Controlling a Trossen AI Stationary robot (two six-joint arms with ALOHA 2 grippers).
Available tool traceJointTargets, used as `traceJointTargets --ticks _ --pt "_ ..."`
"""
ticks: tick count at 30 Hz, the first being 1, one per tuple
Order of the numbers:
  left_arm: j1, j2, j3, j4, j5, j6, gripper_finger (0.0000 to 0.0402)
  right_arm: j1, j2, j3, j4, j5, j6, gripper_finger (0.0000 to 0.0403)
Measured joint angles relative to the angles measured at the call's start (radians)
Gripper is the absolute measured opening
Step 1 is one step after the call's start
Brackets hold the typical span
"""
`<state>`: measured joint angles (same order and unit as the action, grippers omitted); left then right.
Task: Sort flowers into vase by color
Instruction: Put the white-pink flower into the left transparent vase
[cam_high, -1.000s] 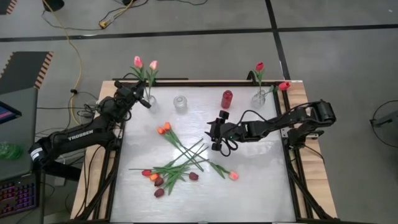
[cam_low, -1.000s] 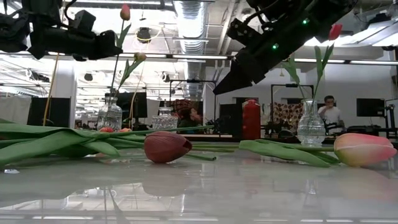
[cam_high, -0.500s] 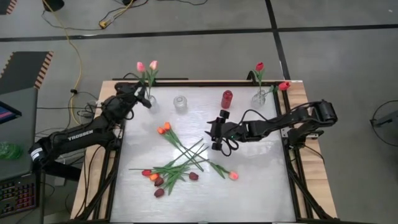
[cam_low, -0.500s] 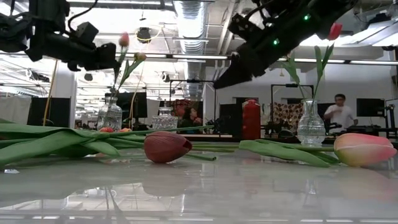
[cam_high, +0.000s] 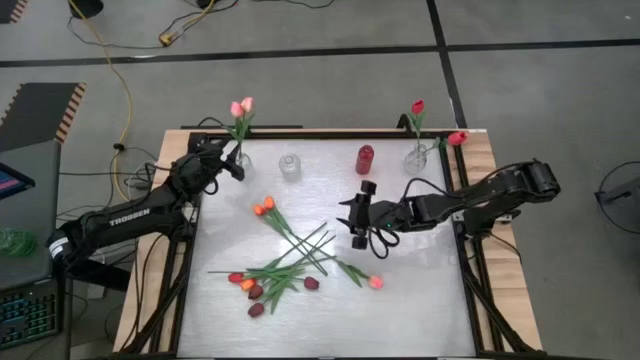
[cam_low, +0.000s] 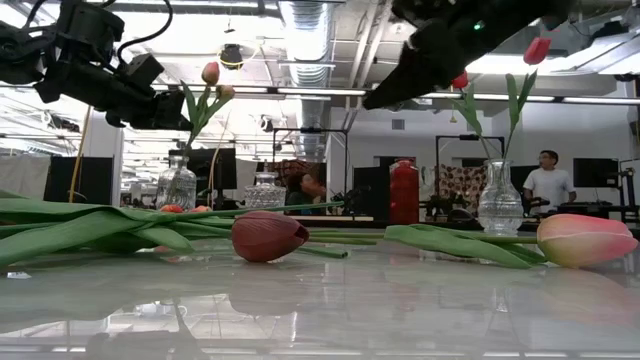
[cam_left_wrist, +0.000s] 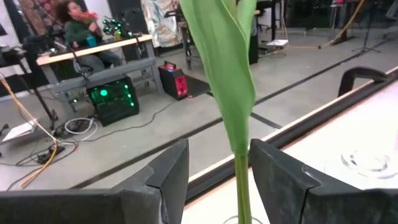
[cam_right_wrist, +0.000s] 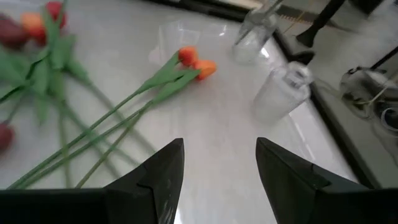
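Two pink tulips (cam_high: 241, 105) stand in the far-left glass vase (cam_high: 240, 158), stems down in its neck. My left gripper (cam_high: 233, 166) is open beside that vase. In the left wrist view its fingers (cam_left_wrist: 168, 177) stand on either side of a green stem (cam_left_wrist: 241, 180) without touching it. My right gripper (cam_high: 358, 216) is open, raised above the table's middle. Loose tulips (cam_high: 290, 262) lie crossed on the table with orange (cam_high: 262, 207), dark maroon (cam_high: 255, 292) and pink (cam_high: 375, 283) heads. Red tulips (cam_high: 417, 107) stand in the far-right glass vase (cam_high: 417, 156).
An empty clear vase (cam_high: 290, 165) and a red vase (cam_high: 365, 158) stand along the far edge between the two filled vases. In the low view a maroon head (cam_low: 268, 237) and a pink head (cam_low: 585, 240) lie near. A person (cam_low: 545, 180) stands in the room behind.
My left gripper has come down toward the far-left vase, and the pink tulip it carried has sunk lower into that vase, beside the other pink one. My right gripper has risen and drawn a little toward the table's right.
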<state>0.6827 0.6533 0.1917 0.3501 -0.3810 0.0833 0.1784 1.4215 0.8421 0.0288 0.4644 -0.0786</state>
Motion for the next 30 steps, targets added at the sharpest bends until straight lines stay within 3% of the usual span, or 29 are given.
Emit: traceJointTargets --ticks 8,18,24,30 --pt "-0.034 -0.051 0.001 -0.005 0.066 -0.001 0.0157 0.071 -0.010 0.000 -0.163 -0.013 0.300 0.0226" --pt "-0.109 -0.155 0.001 -0.166 0.118 -0.002 0.0157 0.137 -0.002 0.000 -0.236 -0.227 0.734 0.0226" --pt "-0.156 -0.186 0.001 -0.221 0.159 -0.002 0.0157 0.194 0.031 0.000 -0.225 -0.227 0.869 0.0226" --pt "-0.190 -0.185 0.001 -0.225 0.169 -0.002 0.0157 0.233 0.114 0.000 -0.219 -0.227 0.891 0.0224"
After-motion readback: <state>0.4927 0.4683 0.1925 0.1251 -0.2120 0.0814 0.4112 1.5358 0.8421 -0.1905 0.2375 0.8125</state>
